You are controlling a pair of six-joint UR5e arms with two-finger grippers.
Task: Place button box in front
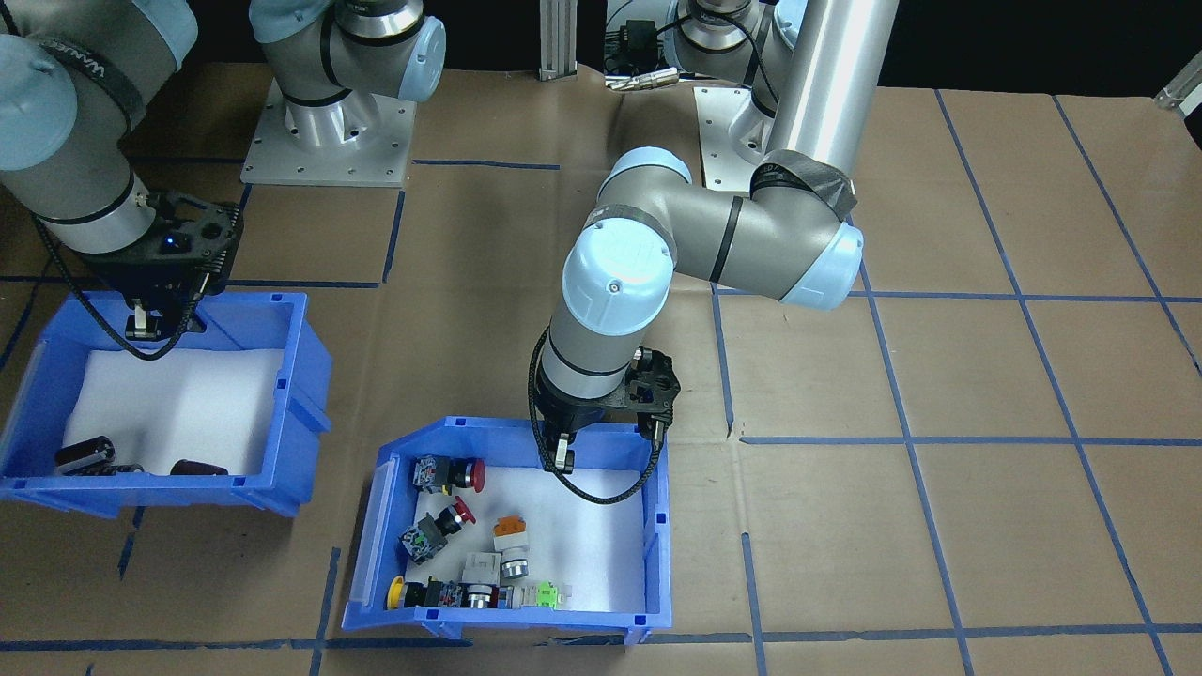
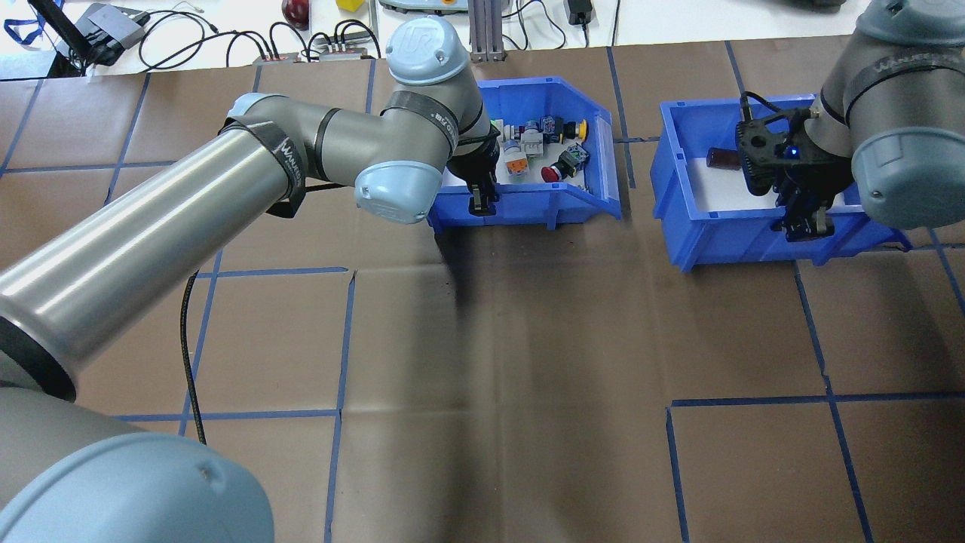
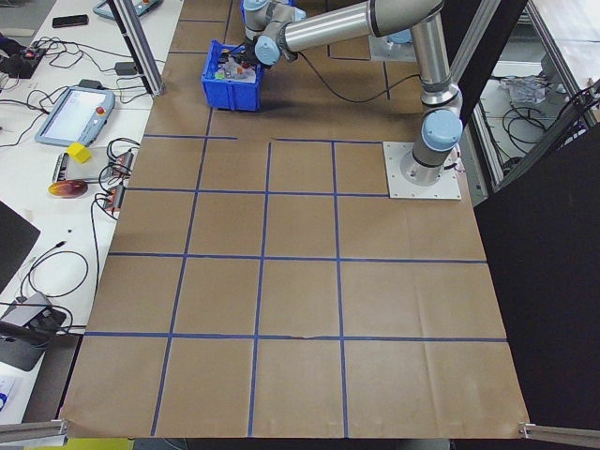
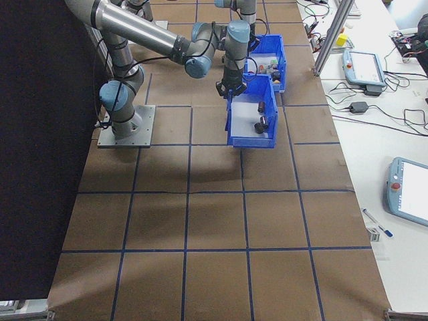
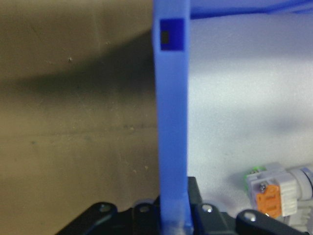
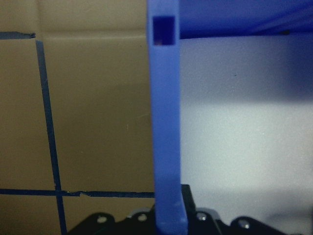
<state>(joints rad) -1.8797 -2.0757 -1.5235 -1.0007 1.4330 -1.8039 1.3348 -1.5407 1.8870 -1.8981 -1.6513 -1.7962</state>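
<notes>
The button box (image 1: 660,545) is a blue bin with a white foam floor holding several push-button switches (image 1: 460,545). It rests on the brown table at the far side in the overhead view (image 2: 528,205). My left gripper (image 1: 573,441) (image 2: 482,197) is shut on its robot-side wall. In the left wrist view that wall (image 5: 171,122) runs between the fingers, with an orange-and-white switch (image 5: 274,191) to the right of it. My right gripper (image 1: 146,319) (image 2: 807,225) is shut on the wall (image 6: 165,122) of the other blue bin (image 2: 724,234).
The other blue bin (image 1: 291,376) holds dark cylinders (image 1: 89,455) and stands about a hand's width from the button box. Blue tape lines grid the brown table cover. An aluminium post (image 2: 479,30) and cables lie beyond the far edge. Arm base plates (image 1: 329,141) sit robot-side.
</notes>
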